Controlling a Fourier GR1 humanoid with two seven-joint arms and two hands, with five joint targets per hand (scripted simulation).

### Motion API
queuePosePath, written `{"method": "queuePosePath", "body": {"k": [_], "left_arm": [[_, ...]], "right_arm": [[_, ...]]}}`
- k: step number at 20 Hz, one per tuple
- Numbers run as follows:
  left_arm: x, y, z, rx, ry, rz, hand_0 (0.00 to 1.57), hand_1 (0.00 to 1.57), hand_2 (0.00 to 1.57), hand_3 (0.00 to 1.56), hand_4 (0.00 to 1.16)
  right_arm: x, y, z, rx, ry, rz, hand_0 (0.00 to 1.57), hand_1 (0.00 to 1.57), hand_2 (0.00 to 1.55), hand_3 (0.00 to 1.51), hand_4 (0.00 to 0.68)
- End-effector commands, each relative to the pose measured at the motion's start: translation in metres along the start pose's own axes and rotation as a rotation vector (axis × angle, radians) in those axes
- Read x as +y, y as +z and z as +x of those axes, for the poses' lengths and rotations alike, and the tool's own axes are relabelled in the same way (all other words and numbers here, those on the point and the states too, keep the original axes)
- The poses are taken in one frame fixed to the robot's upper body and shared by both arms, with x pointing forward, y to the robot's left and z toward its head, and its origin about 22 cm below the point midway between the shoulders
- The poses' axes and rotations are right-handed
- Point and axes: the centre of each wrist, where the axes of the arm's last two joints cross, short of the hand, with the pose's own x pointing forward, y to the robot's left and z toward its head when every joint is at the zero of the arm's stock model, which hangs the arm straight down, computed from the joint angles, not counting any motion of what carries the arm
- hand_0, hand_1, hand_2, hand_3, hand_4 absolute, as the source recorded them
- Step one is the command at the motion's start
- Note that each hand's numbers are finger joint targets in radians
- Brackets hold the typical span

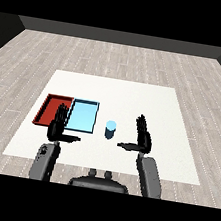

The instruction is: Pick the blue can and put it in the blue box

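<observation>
One upright blue can (110,129)

Blue can (110,129) upright beside blue tray (83,116)

One head view looks down and forward across the white table (135,93) from behind both forearms.

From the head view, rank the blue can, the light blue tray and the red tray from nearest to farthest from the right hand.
Measured from the right hand:
1. Blue can, standing just to its left, between the two hands.
2. Light blue tray, beyond the can, further left.
3. Red tray, farthest left, partly behind the left hand.
</observation>
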Motion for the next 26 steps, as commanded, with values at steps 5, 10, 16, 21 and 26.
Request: {"method": "queuePosePath", "body": {"k": [5, 10, 16, 21, 26], "left_arm": [[0.000, -0.017, -0.012, -0.004, -0.006, 0.021, 0.00, 0.00, 0.00, 0.00, 0.00], [-0.002, -0.005, -0.009, 0.001, 0.033, -0.003, 0.00, 0.00, 0.00, 0.00, 0.00], [0.004, -0.012, -0.012, -0.014, 0.016, 0.037, 0.00, 0.00, 0.00, 0.00, 0.00], [0.001, -0.007, -0.022, -0.003, 0.015, 0.019, 0.00, 0.00, 0.00, 0.00, 0.00], [0.005, -0.003, -0.010, -0.010, 0.023, 0.032, 0.00, 0.00, 0.00, 0.00, 0.00]], "right_arm": [[0.014, -0.008, -0.020, 0.046, -0.007, -0.014, 0.00, 0.00, 0.00, 0.00, 0.000], [0.004, -0.009, -0.029, 0.089, -0.061, -0.042, 0.00, 0.00, 0.00, 0.00, 0.000], [0.010, -0.011, -0.030, 0.133, -0.092, -0.050, 0.00, 0.00, 0.00, 0.00, 0.000], [0.023, -0.014, -0.051, 0.171, -0.101, -0.053, 0.00, 0.00, 0.00, 0.00, 0.000], [0.040, -0.009, -0.047, 0.198, -0.106, -0.060, 0.00, 0.00, 0.00, 0.00, 0.000]]}}
